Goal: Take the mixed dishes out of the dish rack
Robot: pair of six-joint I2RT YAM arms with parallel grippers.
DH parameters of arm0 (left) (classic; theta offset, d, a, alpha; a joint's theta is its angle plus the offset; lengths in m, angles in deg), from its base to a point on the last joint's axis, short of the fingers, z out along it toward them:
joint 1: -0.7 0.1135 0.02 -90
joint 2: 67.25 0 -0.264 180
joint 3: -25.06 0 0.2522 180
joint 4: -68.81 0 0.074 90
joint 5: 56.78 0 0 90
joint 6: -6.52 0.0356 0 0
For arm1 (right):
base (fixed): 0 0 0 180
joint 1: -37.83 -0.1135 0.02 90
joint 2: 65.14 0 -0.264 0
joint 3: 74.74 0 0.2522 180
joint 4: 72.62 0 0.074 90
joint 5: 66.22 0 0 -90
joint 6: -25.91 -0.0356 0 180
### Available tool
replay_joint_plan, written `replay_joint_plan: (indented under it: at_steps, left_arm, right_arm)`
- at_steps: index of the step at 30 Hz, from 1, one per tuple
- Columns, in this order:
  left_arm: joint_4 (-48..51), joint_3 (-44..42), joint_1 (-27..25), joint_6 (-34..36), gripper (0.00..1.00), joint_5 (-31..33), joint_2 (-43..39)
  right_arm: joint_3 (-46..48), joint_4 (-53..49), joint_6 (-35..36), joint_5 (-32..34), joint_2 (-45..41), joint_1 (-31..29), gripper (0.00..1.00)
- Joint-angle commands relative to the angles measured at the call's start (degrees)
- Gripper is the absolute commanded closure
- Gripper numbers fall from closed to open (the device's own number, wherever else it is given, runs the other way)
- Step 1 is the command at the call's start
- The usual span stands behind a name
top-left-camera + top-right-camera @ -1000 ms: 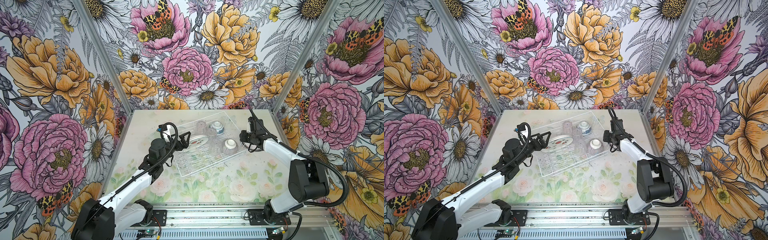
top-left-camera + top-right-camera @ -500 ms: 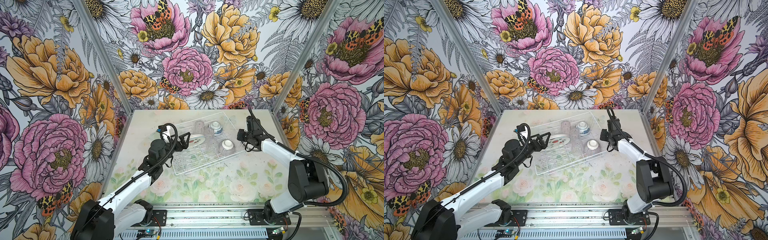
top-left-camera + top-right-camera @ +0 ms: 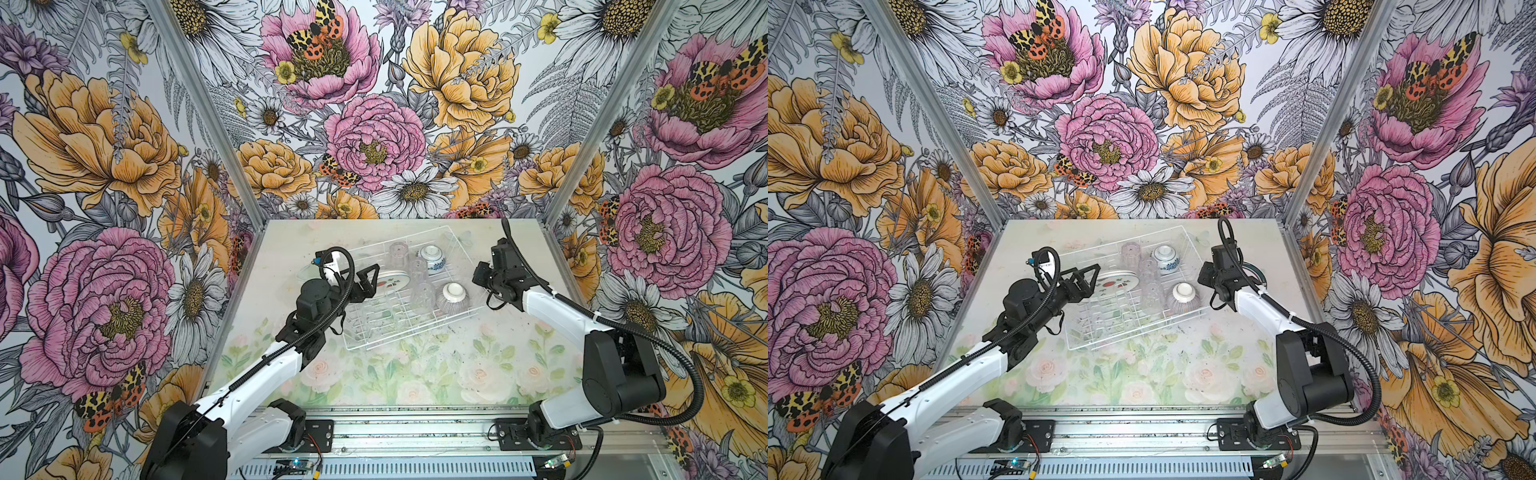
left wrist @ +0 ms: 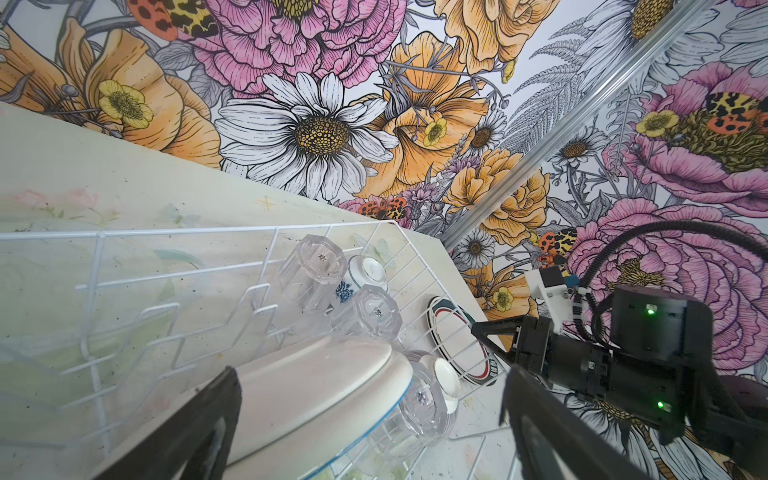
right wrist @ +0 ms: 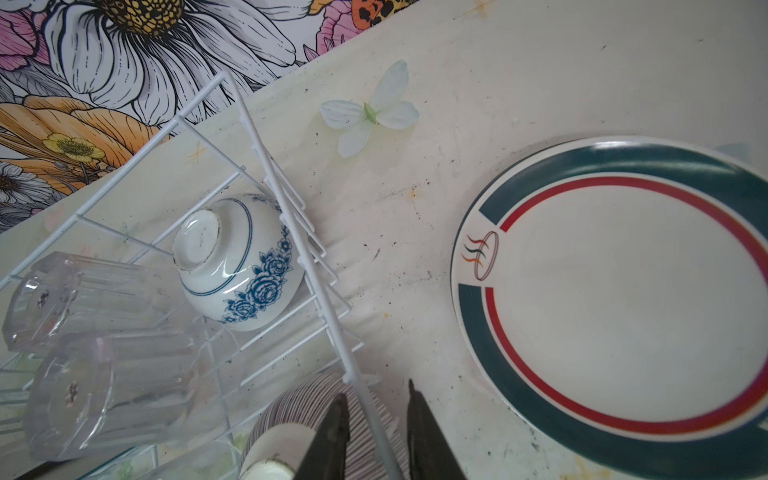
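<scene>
The white wire dish rack [image 3: 399, 334] sits mid-table and holds the watermelon-print plate [image 3: 392, 280], three clear tumblers [image 3: 417, 268], the blue floral bowl [image 3: 432, 257] and the ribbed bowl [image 3: 452, 297], both bowls upside down. My left gripper [image 3: 370, 279] is wide open, and in the left wrist view the plate's back [image 4: 316, 382] lies between its fingers. My right gripper [image 5: 376, 415] is only narrowly open, with its fingers on either side of the rack's rim wire [image 5: 291, 208] beside the ribbed bowl [image 5: 299, 411]. The teal-and-red plate [image 5: 623, 299] lies flat on the table outside the rack.
The booth's floral walls close in the table on three sides. A small pale flower [image 5: 370, 116] is printed on the tabletop beyond the rack's far corner. The teal-and-red plate [image 3: 1257, 273] sits under my right arm near the right wall.
The rack's near end has swung a little to the left with its dishes. My right gripper shifted slightly left along with the rim. The left gripper has hardly moved.
</scene>
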Motion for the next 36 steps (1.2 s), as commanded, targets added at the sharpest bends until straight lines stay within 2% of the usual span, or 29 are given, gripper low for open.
replay_joint_plan:
  at_steps: [1, 5, 12, 16, 25, 36]
  left_arm:
    - [1.28, -0.68, 0.6, 0.88, 0.01, 1.84, -1.6]
    - [3.35, -0.84, 0.77, 0.92, 0.01, 3.26, -2.65]
    - [5.49, -1.33, 1.26, 0.79, 0.01, 4.75, -4.58]
    - [6.62, -1.38, 1.38, 0.71, 0.01, 5.2, -5.03]
    - [8.59, -1.25, 2.18, 1.4, 0.02, 5.29, -5.58]
    - [10.48, -0.74, 4.3, 5.01, 0.01, 8.36, -3.42]
  right_arm:
    - [1.12, -6.02, 2.14, -4.37, 1.26, -1.13, 0.71]
    - [-1.53, -8.36, 5.8, -4.73, 3.49, -1.47, 0.67]
    - [-5.0, -9.15, 7.39, -3.04, 7.13, -1.48, 0.67]
    - [-5.69, -9.13, 5.39, -1.8, 8.25, -1.48, 0.75]
    - [-4.53, -9.15, 0.69, 0.94, 8.35, -1.26, 0.86]
    - [0.83, -9.15, -0.57, 1.57, 5.11, 2.19, 0.87]
